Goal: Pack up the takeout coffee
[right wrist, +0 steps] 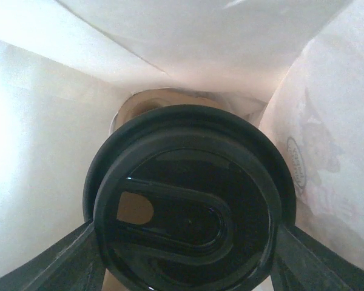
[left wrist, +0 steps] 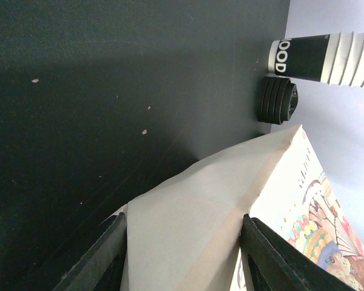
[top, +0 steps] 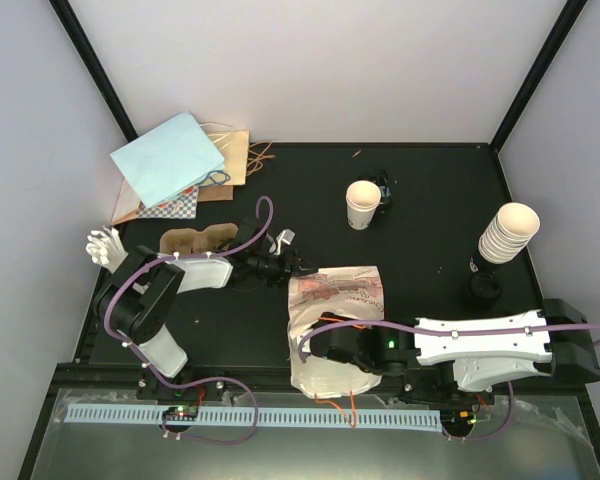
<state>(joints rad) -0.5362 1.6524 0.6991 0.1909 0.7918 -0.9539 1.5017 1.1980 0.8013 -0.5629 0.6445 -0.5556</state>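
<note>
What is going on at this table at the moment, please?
The two arms are packing takeout coffee. The right gripper holds a takeout cup with a round black plastic lid inside the printed cream paper bag. The left gripper clasps the bag's side, apparently steadying it. An unlidded cream paper cup and a brown moulded pulp tray stand on the black table.

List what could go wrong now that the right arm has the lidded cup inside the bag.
1. The right pincer holds the lidded cup close to the walls of the bag; the lid could snag one and tilt the cup.
2. The left pincer only straddles the bag's side fold; if that slips, the bag may sag shut.
3. A brown thing lies under the cup; landing off-centre might leave the cup leaning.
</note>
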